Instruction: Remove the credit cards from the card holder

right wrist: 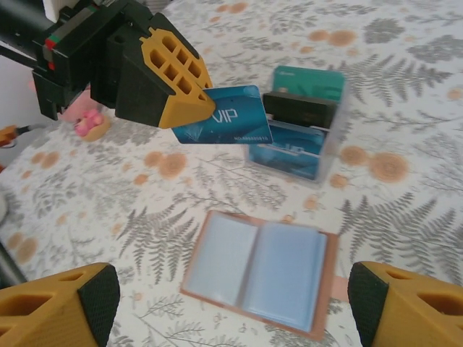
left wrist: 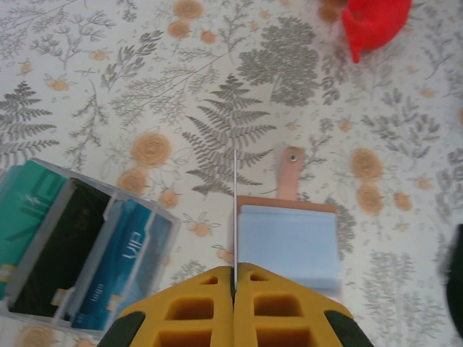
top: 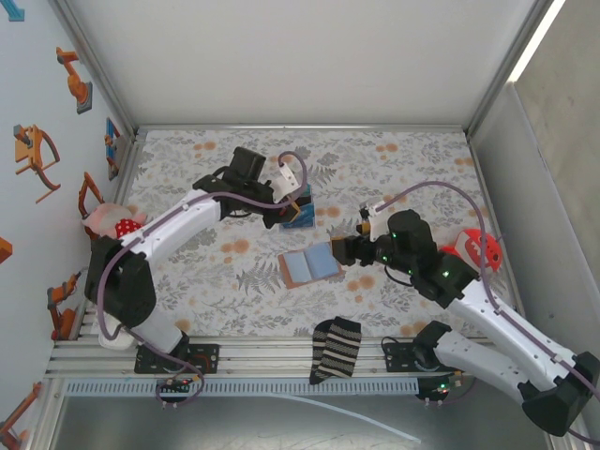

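Observation:
The tan card holder (top: pixel 309 266) lies open on the floral cloth, its light-blue inside up; it also shows in the right wrist view (right wrist: pixel 257 271) and, partly, with its tab, under the left fingers (left wrist: pixel 289 242). My left gripper (top: pixel 292 203) is shut on a blue VIP credit card (right wrist: pixel 224 124), seen edge-on as a thin line (left wrist: pixel 236 188). It hovers beside a clear box (top: pixel 300 217) of more teal and black cards (right wrist: pixel 300 126). My right gripper (top: pixel 343 249) stands open just right of the holder, wide fingers (right wrist: pixel 58 307) on both sides, nothing between them.
A striped sock (top: pixel 336 349) lies at the near edge. A red object (top: pixel 480 248) sits behind the right arm, also seen at the top of the left wrist view (left wrist: pixel 372 22). A pink and red toy (top: pixel 117 223) rests at the left wall.

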`<move>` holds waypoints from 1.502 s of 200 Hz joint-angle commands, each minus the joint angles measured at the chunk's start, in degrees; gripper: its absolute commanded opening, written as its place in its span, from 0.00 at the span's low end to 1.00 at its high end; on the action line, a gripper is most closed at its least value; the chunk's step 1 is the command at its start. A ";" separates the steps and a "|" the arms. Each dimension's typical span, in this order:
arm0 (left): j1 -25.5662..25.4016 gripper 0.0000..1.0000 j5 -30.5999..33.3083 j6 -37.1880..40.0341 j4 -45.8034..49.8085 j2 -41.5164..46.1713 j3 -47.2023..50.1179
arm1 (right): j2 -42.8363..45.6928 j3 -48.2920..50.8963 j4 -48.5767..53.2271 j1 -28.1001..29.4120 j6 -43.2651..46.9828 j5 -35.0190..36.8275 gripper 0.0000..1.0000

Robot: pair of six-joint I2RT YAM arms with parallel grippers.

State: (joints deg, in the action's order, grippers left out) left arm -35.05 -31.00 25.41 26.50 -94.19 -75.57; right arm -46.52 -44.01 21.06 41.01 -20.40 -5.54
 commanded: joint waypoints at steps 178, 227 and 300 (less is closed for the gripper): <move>4.53 0.03 0.89 15.57 0.84 -20.45 -11.95 | 3.18 -0.82 5.04 0.21 -5.18 13.69 0.82; 4.48 0.04 0.66 16.77 1.46 -21.77 -12.30 | 3.18 -0.58 5.03 0.19 -5.44 13.69 0.82; 4.59 0.05 1.96 15.96 -4.92 -16.86 -10.34 | 2.61 0.21 4.27 0.18 -5.44 12.45 0.81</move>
State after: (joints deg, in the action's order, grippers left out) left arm -30.72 -29.41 40.32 23.05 -114.41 -86.37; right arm -43.70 -44.01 26.33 41.01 -24.93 7.09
